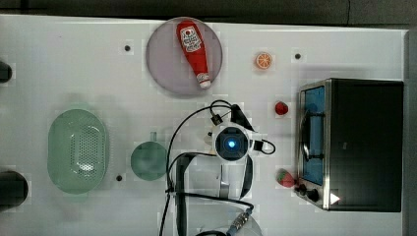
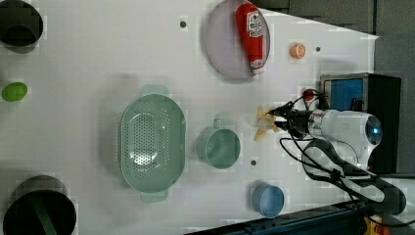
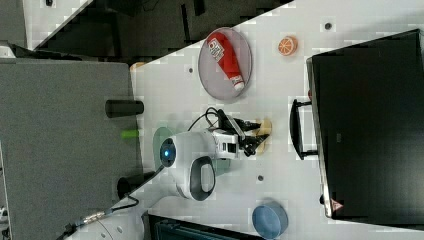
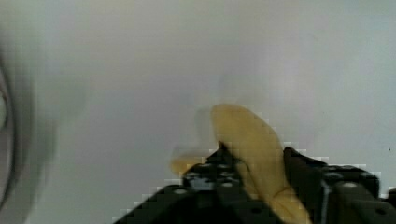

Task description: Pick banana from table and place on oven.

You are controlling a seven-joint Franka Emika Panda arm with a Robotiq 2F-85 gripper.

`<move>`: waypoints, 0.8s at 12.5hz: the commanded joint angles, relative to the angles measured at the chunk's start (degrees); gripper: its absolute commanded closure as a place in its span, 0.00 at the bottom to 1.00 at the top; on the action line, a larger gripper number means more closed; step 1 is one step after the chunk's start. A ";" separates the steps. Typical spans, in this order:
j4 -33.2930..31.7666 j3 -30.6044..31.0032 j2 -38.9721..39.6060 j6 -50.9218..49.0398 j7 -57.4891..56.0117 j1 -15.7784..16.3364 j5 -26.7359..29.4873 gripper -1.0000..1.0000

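Tool [image 4: 254,179] down at the desk [image 2: 98,98], its black fingers [image 4: 210,175] pressed on either side of the banana [image 4: 247,140], which lies on the white surface between the green cup [image 2: 219,147] and the oven [image 2: 364,98] in the left view.

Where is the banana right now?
In the left view, the banana lies on the table between the gripper fingers, right of the green cup.
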 commanded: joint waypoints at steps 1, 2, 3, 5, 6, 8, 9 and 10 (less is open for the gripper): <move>-0.50 0.14 -3.41 -1.20 1.04 -0.41 -0.66 0.74; -0.42 0.29 -6.13 -2.55 1.04 -0.37 -0.65 0.74; -0.12 0.53 -9.58 -5.82 1.04 -0.34 -0.65 0.74; 1.62 0.99 -17.89 -17.05 1.04 -0.14 -0.65 0.74; 3.27 1.20 -22.14 -23.66 1.04 -0.01 -0.64 0.74; 7.90 1.54 -28.99 -35.86 1.04 0.05 -0.62 0.74; 10.68 1.56 -31.40 -41.23 1.04 0.07 -0.62 0.74; 13.70 1.52 -33.04 -46.05 1.04 0.05 -0.62 0.74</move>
